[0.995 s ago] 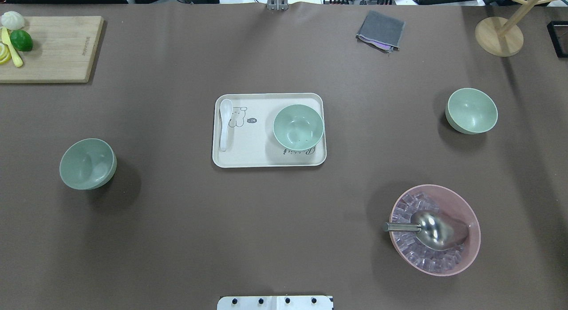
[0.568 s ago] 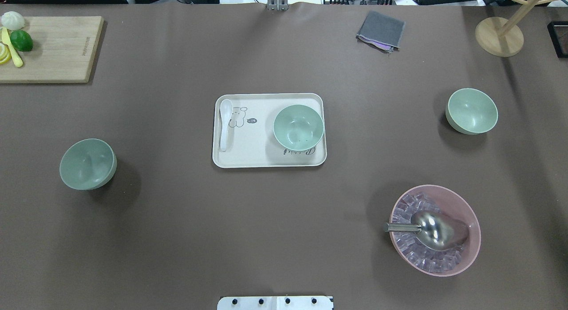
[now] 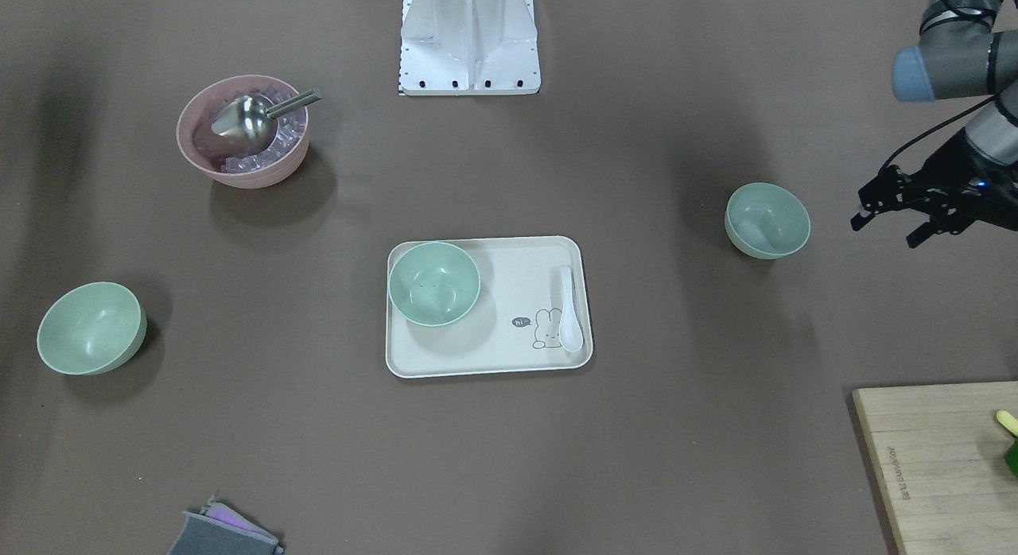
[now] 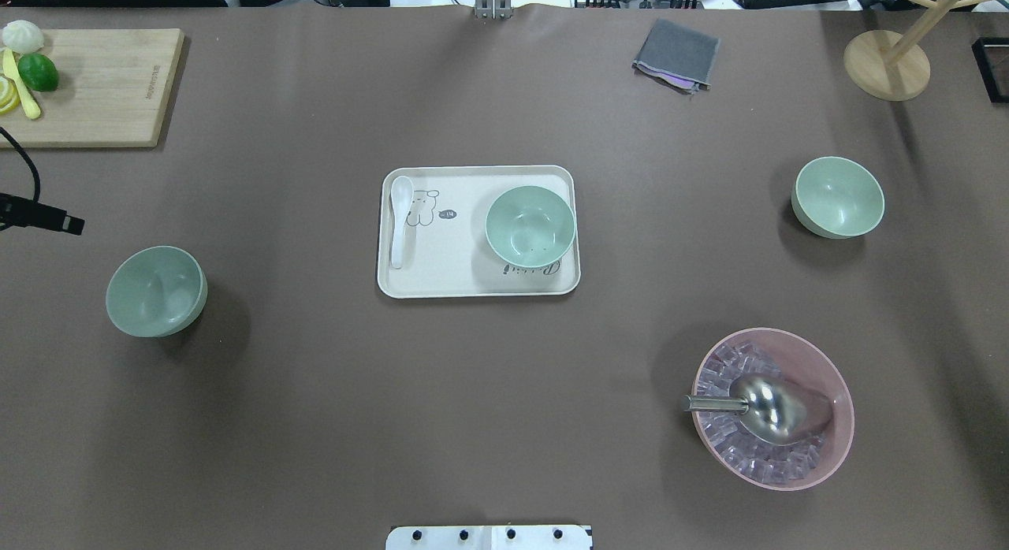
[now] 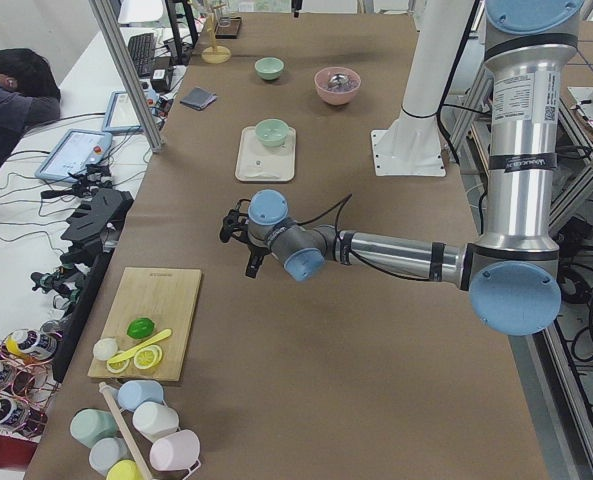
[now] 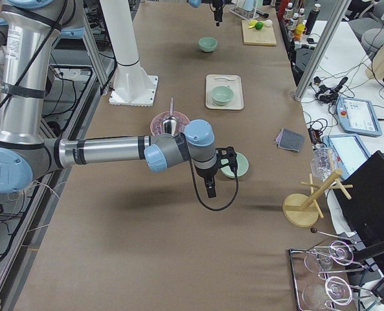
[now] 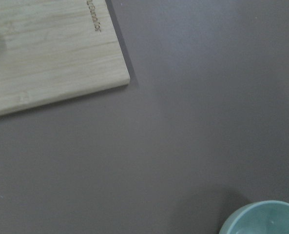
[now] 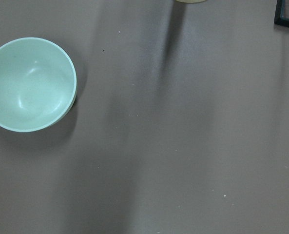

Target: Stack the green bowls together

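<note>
Three pale green bowls stand apart. One (image 4: 156,290) is at the table's left and also shows in the front view (image 3: 767,219). One (image 4: 530,225) sits on the white tray (image 4: 441,278). One (image 4: 837,196) is at the right and also shows in the right wrist view (image 8: 31,84). My left gripper (image 3: 885,227) hangs open and empty above the table, beside the left bowl and further out from the tray. Only its tip (image 4: 59,219) shows in the overhead view. My right gripper (image 6: 209,184) hovers near the right bowl. It is open.
A pink bowl (image 4: 772,408) with ice cubes and a metal scoop stands at the near right. A cutting board (image 4: 94,85) with fruit lies at the far left. A grey cloth (image 4: 676,53) and a wooden stand (image 4: 887,64) are at the far right. A white spoon (image 4: 400,219) lies on the tray.
The left gripper's tip has come into the overhead view at the left edge, above the left bowl. The bowls have not moved.
</note>
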Motion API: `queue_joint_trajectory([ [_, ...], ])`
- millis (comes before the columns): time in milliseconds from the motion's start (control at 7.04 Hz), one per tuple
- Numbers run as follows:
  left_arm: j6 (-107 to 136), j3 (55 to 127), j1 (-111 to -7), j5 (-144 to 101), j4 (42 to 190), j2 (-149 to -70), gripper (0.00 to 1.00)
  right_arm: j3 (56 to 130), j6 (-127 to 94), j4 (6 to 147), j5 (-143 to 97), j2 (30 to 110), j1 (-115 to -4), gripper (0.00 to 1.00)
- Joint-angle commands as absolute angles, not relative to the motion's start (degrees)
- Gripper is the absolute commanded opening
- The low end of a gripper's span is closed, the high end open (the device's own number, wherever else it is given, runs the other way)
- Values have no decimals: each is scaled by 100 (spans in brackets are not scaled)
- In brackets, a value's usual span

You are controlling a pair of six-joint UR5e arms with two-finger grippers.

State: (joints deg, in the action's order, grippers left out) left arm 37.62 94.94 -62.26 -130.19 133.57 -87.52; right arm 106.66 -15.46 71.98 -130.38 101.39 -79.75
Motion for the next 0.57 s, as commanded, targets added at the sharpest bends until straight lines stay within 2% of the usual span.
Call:
queue_joint_trajectory([
  [0, 4515, 9492, -5531, -12439, 13709, -8692, 94, 10661, -1863, 7084, -12955, 10143, -7823, 100],
  [142, 4639, 9483, -5328, -12271, 13772, -8701, 84, 10661, -1863, 7084, -12955, 10143, -7822, 100],
  [426, 4588, 9483, -5238, -12217, 13790, -8666, 47, 10661, -1863, 7084, -12964, 10151, -7822, 100],
])
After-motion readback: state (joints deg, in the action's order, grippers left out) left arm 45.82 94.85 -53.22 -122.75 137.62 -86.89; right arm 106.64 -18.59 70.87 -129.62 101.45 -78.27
